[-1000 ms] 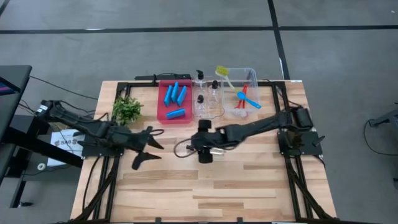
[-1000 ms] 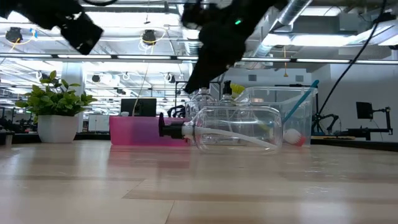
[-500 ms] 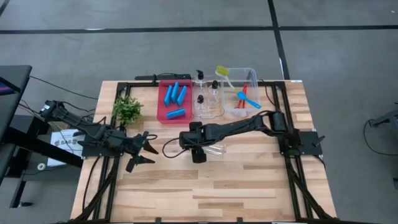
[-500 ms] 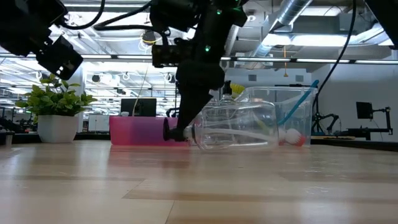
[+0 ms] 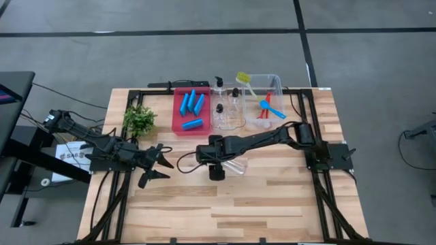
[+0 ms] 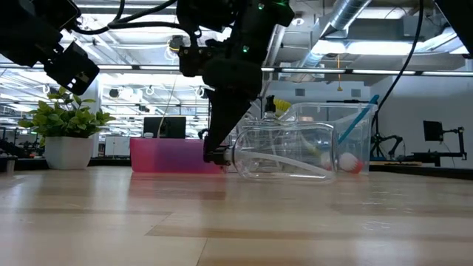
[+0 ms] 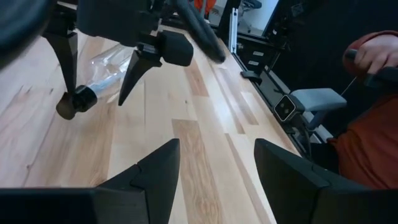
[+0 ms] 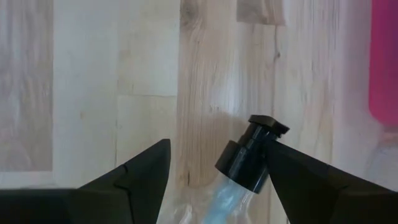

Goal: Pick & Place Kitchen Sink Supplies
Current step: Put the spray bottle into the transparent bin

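One bottle (image 5: 234, 165) lies mid-desk, right gripper (image 8: 214, 171) spread astride neck; light, slick plastic, grab there. Left gripper (image 5: 158, 165) spread, left edge.

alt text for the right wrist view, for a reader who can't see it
The right gripper hangs open over a clear bottle lying on the wooden table, its black pump top between the two dark fingers. A pink-red tray shows at one edge.
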`<action>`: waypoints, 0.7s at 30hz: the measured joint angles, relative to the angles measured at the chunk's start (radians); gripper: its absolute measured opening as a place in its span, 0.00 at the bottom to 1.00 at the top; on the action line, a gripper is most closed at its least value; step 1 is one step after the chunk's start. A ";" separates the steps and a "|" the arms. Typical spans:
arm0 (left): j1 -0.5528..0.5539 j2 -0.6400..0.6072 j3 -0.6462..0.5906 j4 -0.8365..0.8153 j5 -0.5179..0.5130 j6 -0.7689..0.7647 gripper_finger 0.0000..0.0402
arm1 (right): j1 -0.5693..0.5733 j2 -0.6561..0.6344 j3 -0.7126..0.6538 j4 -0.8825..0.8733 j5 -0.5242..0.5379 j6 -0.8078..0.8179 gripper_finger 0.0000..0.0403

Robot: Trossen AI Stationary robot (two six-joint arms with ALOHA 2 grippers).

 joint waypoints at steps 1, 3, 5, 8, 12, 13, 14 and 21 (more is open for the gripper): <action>0.000 0.000 0.000 0.000 0.000 0.000 0.52 | 0.000 0.000 0.000 -0.003 0.000 0.012 0.63; 0.000 0.000 0.000 0.002 0.000 0.000 0.52 | -0.001 0.000 0.000 -0.003 -0.002 0.033 0.63; 0.000 0.000 0.000 0.005 0.000 0.000 0.52 | -0.001 0.000 0.000 -0.004 -0.007 0.058 0.63; 0.000 0.000 0.000 0.007 0.000 0.000 0.52 | 0.000 0.000 0.000 -0.009 -0.021 0.082 0.63; 0.000 0.000 0.000 0.007 0.000 0.000 0.52 | -0.001 0.000 0.000 -0.010 -0.045 0.107 0.63; 0.000 0.000 0.000 0.007 0.000 0.000 0.52 | -0.001 0.001 0.000 -0.010 -0.045 0.111 0.63; 0.000 0.000 0.000 0.007 0.000 0.000 0.52 | 0.000 0.001 0.000 -0.010 -0.045 0.115 0.63; 0.000 0.000 0.000 0.007 0.000 0.000 0.52 | 0.000 0.001 0.000 -0.010 -0.091 0.122 0.63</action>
